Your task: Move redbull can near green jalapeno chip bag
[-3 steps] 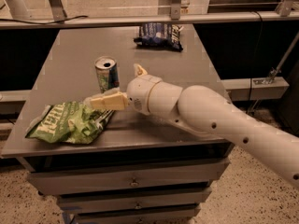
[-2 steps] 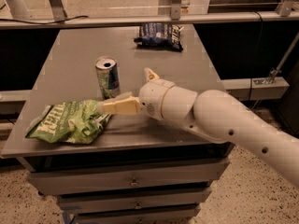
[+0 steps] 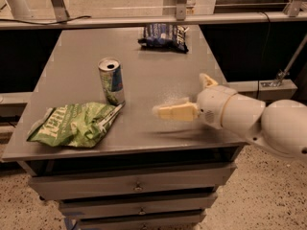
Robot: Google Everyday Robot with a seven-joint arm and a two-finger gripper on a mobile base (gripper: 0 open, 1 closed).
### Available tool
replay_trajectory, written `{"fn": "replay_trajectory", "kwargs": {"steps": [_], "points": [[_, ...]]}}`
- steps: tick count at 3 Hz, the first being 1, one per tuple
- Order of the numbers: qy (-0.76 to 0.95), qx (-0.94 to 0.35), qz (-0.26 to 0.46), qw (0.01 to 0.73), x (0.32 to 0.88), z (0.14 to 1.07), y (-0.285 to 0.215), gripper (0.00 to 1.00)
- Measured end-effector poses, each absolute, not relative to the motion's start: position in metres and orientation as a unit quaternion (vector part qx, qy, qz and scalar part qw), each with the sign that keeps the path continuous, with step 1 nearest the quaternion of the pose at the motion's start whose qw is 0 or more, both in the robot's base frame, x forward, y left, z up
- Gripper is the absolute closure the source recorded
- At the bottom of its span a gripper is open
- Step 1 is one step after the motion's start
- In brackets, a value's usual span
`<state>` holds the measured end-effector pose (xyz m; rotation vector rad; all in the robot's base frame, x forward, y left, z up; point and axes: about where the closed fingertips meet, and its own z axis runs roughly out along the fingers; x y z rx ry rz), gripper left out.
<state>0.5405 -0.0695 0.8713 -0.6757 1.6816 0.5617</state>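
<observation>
Silver-and-blue, the redbull can point(image 3: 111, 80) stands upright to the camera's left of the gripper point(image 3: 168, 112), apart from it. Its base is just beside the green jalapeno chip bag point(image 3: 74, 124), which lies lower left of the gripper. The gripper hangs over the grey table point(image 3: 158, 75) holding nothing; it is open. A dark blue bag point(image 3: 163, 36) lies beyond it, near the far edge.

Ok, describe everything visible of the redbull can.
The redbull can is a slim silver-and-blue metal can with a shiny top, its opening showing dark. It stands upright on the grey table, its base right at the upper right edge of the green jalapeno chip bag. The gripper hangs to its right, not touching it.
</observation>
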Motion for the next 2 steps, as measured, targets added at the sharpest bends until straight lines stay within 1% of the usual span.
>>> {"fn": "replay_trajectory", "kwargs": {"steps": [1,2], "points": [[0.729,-0.268,0.194,0.6,0.5571,0.882,-0.1299,0.0],[0.729,-0.264,0.189,0.602,0.5595,0.8837,-0.1374,0.0]]}}
